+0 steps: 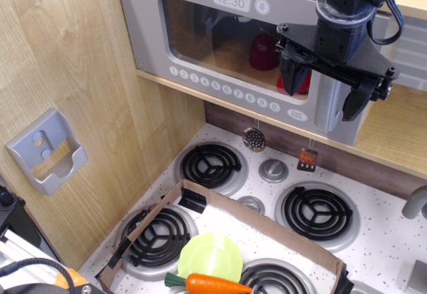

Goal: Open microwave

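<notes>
Nearest, a cardboard tray (280, 231) on the stovetop (390, 237) holds a green plate (210, 257) and a carrot (217, 285). Above the burners, the microwave (200, 47) faces outward, door shut, long axis horizontal, red items inside. The gripper (323, 87), fingers spread, straddles its upright silver handle (328, 104).

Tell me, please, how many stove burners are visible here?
4: back left, back right, front left partly inside the cardboard tray, front right mostly cut off by the frame.
</notes>
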